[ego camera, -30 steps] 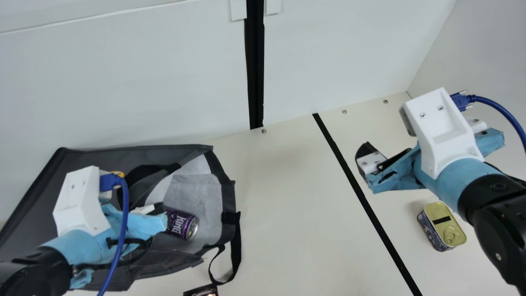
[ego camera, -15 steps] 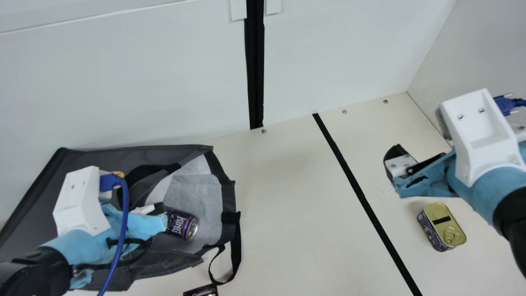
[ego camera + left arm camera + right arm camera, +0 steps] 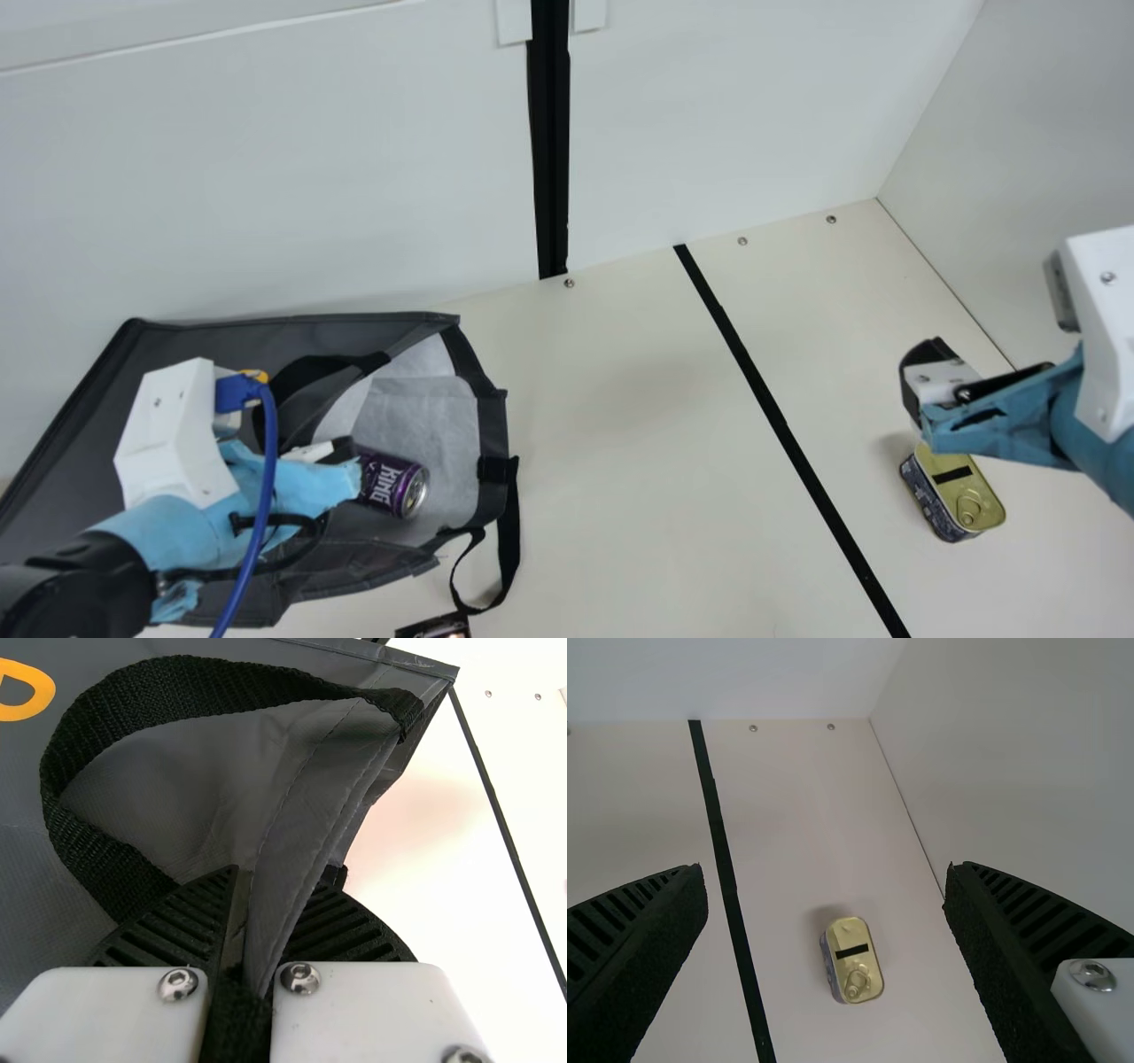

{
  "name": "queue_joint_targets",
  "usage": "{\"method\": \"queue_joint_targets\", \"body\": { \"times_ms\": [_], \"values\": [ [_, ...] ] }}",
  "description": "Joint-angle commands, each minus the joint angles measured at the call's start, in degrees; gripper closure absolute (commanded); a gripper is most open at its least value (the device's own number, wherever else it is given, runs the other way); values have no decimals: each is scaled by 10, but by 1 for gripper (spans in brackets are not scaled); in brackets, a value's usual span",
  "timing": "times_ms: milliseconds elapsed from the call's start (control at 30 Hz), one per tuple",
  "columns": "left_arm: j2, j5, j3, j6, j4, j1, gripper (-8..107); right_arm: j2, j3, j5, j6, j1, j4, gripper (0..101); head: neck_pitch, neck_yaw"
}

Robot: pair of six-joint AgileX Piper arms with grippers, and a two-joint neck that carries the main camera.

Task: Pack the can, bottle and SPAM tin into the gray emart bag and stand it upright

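Pinching a fold of the gray emart bag [image 3: 230, 341] tightly in the left pincer [image 3: 341, 450], at eight o'clock in the main view. Holding the right pincer [image 3: 921, 359] wide open at three o'clock, gripping nothing. Laid over on its side on the worktop [image 3: 620, 496], the bag, mouth turned towards three o'clock. Tipped on its side inside that mouth, between seven and eight, the purple can [image 3: 385, 481]. At four o'clock, gold lid up, near the open pincer, the SPAM tin [image 3: 964, 487]. At seven, cut off by the lower edge, a small dark item [image 3: 436, 628], too little shown to identify.
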Motion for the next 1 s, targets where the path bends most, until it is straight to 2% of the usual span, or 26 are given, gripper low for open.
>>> {"method": "queue_joint_targets", "body": {
  "times_ms": [0,100,600,967],
  "values": [
    [0,0,0,0,0,0,107,-3,-2,13,2,-5,2,6,-13,0],
    [0,0,0,0,0,0,107,-8,-4,28,5,-16,6,6,-13,0],
    [0,0,0,0,0,0,107,-25,14,28,-41,-121,75,6,-13,0],
    [0,0,0,0,0,0,107,-24,17,28,-65,-158,105,6,-13,0]
  ]
}}
